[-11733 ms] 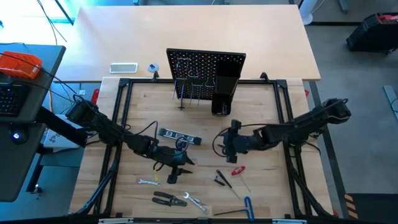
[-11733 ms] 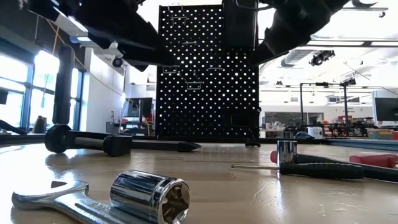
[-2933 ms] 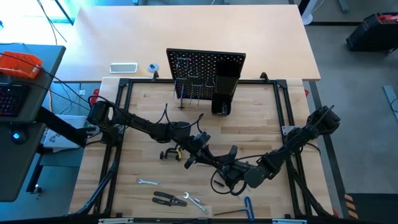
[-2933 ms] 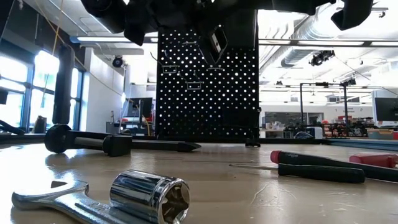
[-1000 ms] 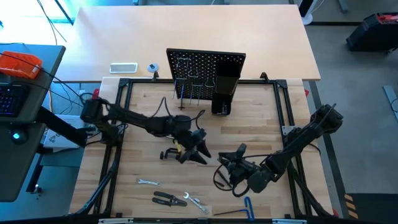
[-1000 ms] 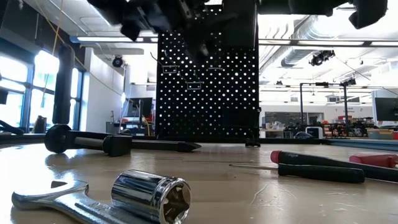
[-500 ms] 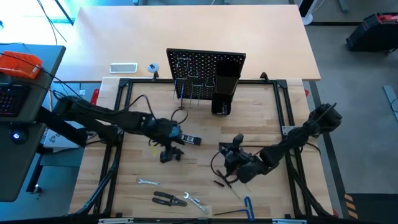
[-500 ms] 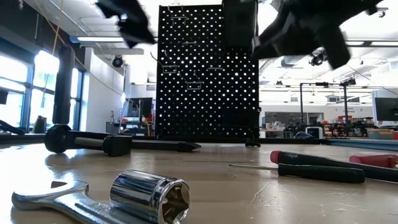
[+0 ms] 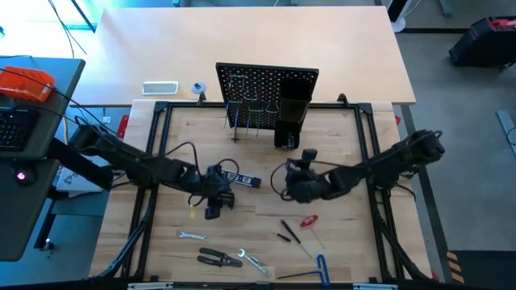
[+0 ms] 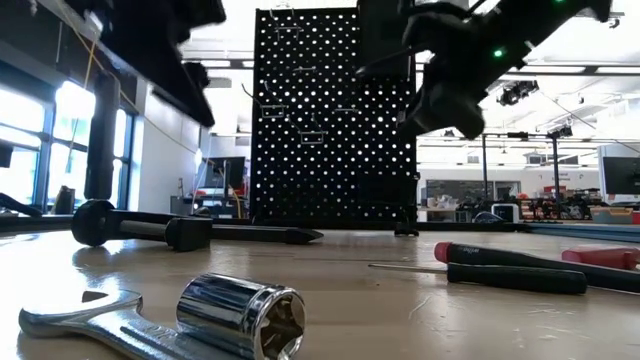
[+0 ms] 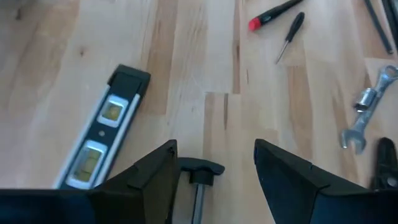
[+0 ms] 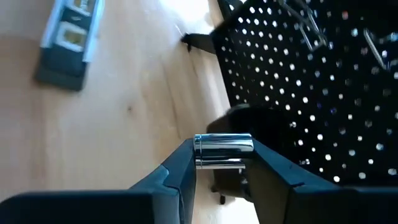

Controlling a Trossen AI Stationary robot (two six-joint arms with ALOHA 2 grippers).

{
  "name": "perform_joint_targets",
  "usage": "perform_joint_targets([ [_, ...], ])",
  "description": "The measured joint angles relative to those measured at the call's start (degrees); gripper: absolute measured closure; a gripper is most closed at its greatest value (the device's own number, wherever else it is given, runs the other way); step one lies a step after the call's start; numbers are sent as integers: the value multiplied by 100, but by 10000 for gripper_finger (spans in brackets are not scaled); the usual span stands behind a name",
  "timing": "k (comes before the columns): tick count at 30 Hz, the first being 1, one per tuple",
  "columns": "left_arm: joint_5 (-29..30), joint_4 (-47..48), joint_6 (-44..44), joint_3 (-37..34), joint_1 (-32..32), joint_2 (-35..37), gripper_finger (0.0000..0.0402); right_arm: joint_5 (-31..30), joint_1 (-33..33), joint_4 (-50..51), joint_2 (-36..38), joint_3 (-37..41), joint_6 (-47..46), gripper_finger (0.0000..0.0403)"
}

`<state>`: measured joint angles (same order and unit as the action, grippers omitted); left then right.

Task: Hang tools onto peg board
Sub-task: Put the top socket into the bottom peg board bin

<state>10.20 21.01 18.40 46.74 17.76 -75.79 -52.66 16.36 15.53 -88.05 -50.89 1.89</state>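
the right gripper (image 12: 217,163) pinches a shiny metal socket (image 12: 223,151) between its fingers, with the peg board (image 12: 311,93) just ahead of it. the left gripper (image 11: 214,163) stands spread over the black c-clamp (image 11: 198,177), the dark level (image 11: 102,127) lying beside it on the table (image 11: 186,56).

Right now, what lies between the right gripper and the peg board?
Nothing in the high view: bare wood separates the right gripper, shut on a silver socket, from the peg board.

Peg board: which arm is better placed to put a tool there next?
Right. The right gripper already holds a shiny socket and faces the peg board. The left gripper stands open above the C-clamp on the table.
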Motion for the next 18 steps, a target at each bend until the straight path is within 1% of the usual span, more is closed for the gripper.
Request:
perform_joint_targets([
  [3,-30,-681,205,-475,0,0,195,268,-356,-73,115,0,-61,295],
  [7,-129,-1619,395,-1095,7,0,195,812,-918,-253,136,0,-57,295],
  [10,-225,-2196,508,-1439,53,0,195,990,-1306,-403,136,0,-57,295],
  [13,-245,-2459,599,-1623,145,0,195,1069,-1644,-503,136,0,-40,295],
  [18,-188,-2512,600,-1648,311,0,195,1596,-2142,-763,132,0,-18,295],
])
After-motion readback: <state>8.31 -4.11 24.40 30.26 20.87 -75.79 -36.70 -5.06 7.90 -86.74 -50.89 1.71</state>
